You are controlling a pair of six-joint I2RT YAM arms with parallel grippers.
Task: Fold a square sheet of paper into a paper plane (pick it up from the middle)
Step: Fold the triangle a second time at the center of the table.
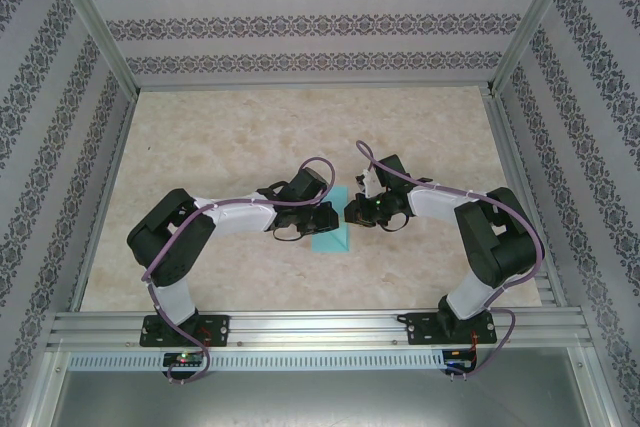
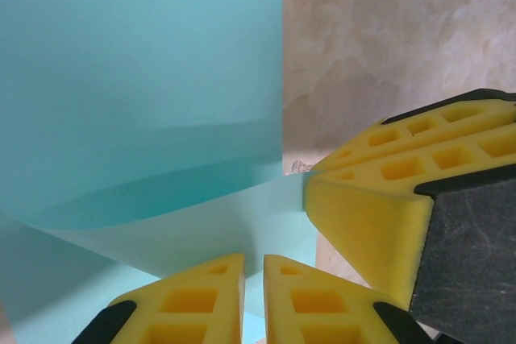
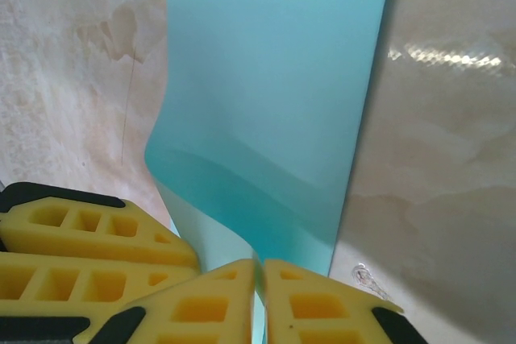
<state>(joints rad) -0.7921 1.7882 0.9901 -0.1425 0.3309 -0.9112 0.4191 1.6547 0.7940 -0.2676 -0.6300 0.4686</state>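
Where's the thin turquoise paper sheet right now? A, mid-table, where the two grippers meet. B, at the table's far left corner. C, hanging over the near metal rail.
A: the thin turquoise paper sheet lies in the middle of the beige marbled table, beneath the left gripper and right gripper, whose tips nearly meet.

At mid-counter we find our left hand [image 1: 335, 215] and right hand [image 1: 350, 213] tip to tip, their yellow fingers [image 2: 379, 199] almost touching, so nothing passes between them. Only the left is clamped on the thin turquoise sheet of paper [image 1: 330, 240], whose raised, curling flap stands like a wall just ahead of each hand. The bent black-and-white arms [image 1: 170, 237] take up the near flanks. Beyond the hands, the beige marbled counter [image 1: 250, 127] lies open towards the far side, bounded by patterned walls [image 1: 50, 167] and aluminium frame posts [image 1: 95, 22].
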